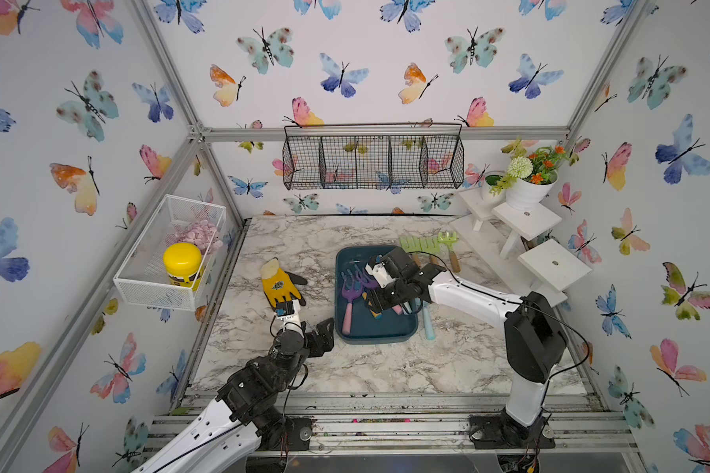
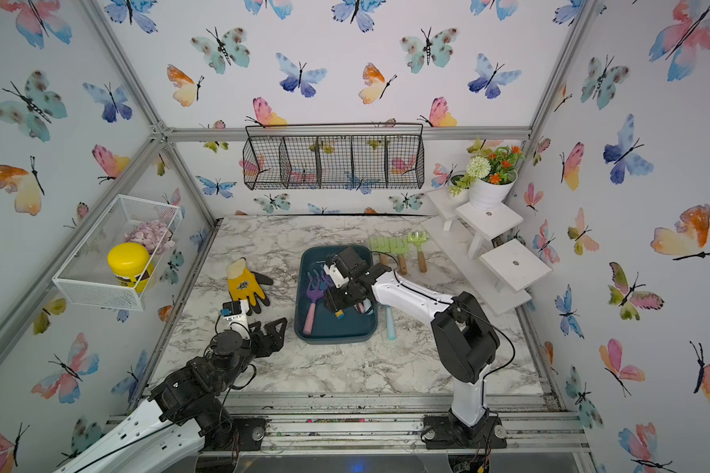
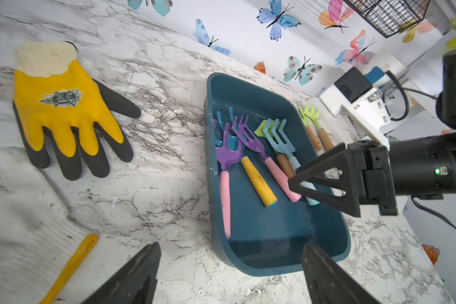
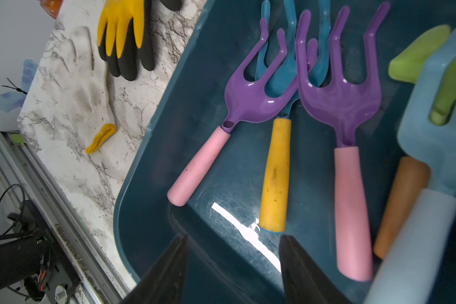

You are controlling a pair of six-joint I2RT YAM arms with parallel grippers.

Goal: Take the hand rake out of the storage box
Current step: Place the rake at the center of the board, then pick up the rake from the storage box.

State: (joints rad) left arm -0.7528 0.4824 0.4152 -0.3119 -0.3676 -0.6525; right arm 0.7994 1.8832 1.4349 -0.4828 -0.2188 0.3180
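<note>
The marble-patterned tabletop carries the storage box directly under the right end effector. A light blue handle lies just outside the box. A yellow glove and a white knit glove lie near the left end effector, on its side away from the box, while green rakes and a white step stand are beyond the right end effector.

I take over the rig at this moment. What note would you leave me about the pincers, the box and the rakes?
Left pincer: open, empty, beside the storage box.
Right pincer: open, empty, over the box.
Rakes: several lie inside the box; green rakes lie on the table by its back right corner.
Done: reach only; nothing gripped.
To do: close on one rake, lift it out.
</note>
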